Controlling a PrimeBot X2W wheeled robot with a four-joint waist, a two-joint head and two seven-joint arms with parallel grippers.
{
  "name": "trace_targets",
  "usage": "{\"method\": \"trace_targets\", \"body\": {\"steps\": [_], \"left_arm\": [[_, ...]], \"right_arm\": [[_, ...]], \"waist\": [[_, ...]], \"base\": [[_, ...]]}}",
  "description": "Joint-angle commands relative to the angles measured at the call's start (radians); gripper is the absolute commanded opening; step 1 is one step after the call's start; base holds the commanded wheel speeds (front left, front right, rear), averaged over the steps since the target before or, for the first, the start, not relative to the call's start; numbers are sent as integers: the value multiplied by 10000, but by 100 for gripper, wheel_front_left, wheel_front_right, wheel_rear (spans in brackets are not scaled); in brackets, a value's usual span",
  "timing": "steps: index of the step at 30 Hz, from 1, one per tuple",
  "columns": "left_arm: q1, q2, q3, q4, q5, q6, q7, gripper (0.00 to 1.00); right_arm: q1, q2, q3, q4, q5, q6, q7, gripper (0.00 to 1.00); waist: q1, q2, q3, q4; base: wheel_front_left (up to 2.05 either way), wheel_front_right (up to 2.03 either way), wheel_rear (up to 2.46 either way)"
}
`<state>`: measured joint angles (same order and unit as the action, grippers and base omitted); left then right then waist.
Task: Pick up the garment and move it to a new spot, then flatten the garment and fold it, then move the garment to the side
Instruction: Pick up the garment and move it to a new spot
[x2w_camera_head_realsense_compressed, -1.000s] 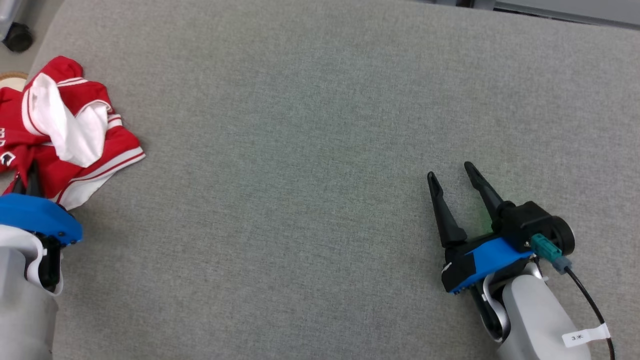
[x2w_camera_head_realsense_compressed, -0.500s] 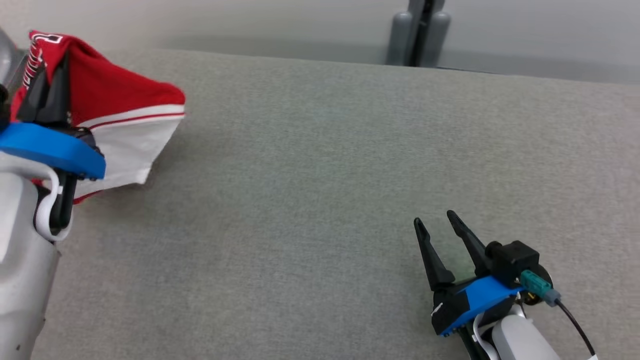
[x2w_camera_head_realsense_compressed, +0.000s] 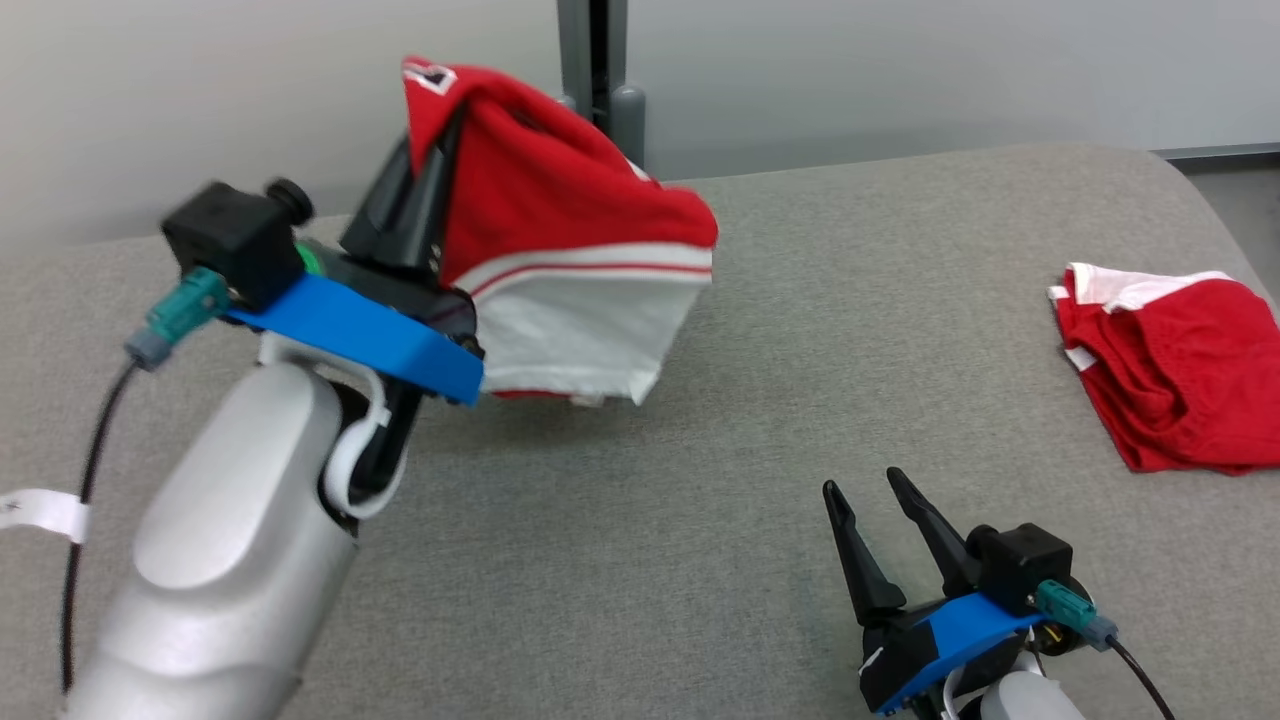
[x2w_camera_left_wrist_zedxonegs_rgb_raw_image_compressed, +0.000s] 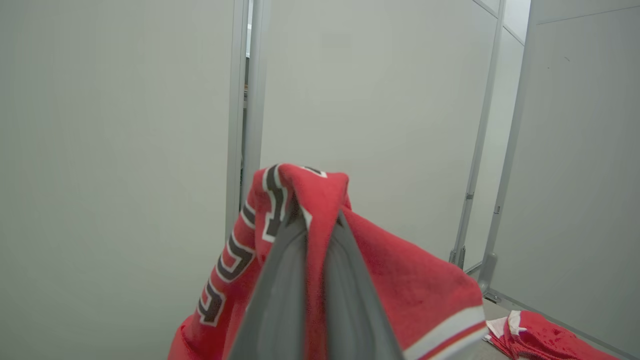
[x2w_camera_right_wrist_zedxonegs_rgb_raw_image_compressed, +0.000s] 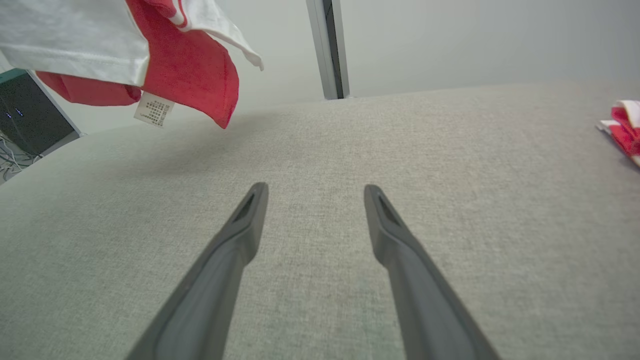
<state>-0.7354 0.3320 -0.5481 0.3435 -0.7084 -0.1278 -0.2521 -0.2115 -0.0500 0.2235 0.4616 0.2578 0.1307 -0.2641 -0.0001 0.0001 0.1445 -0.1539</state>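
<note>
Garment (x2w_camera_head_realsense_compressed: 570, 190), red with white striped hem, hangs bunched from clenched left fingers (x2w_camera_head_realsense_compressed: 415, 200); right fingers (x2w_camera_head_realsense_compressed: 855, 555) spread.

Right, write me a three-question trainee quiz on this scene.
1. True or false: the left gripper is shut on the jersey.
2. The right gripper is: A) open and empty; B) shut on cloth; C) pressing a label.
3. Fill in: the other red garment lies on the grey surface at the robot's ___ side.
Key: 1 true; 2 A; 3 right.
</note>
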Motion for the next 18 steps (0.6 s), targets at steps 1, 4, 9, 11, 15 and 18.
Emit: {"method": "trace_targets", "body": {"steps": [1, 4, 9, 11, 15, 18], "left_arm": [[490, -287, -180, 343, -77, 122, -3, 22], [887, -527, -392, 744, 6, 188, -42, 100], [2137, -831, -284, 2020, 183, 544, -129, 100], [2599, -896, 241, 2173, 287, 687, -138, 100], [3942, -921, 1524, 1900, 881, 849, -135, 100], [4916, -1005, 2422, 1454, 1547, 772, -137, 100]], "right_arm": [[158, -22, 84, -51, 81, -1, 0, 100], [173, -23, 97, -80, 115, 1, 0, 100], [243, -23, 23, -125, 134, 1, 0, 100], [264, -22, -32, -116, 90, -1, 0, 100], [319, -28, -210, -152, -7, -1, 0, 100], [411, -25, -393, -167, -28, -1, 0, 100]], "waist": [[1, -1, -237, -392], [1, -1, -244, -462], [1, -1, -289, -398], [1, -1, -330, -288], [1, -1, -492, -25], [1, -1, -662, 191]], "base": [[0, 0, 0], [0, 0, 0], [0, 0, 0], [0, 0, 0], [0, 0, 0], [0, 0, 0]]}}
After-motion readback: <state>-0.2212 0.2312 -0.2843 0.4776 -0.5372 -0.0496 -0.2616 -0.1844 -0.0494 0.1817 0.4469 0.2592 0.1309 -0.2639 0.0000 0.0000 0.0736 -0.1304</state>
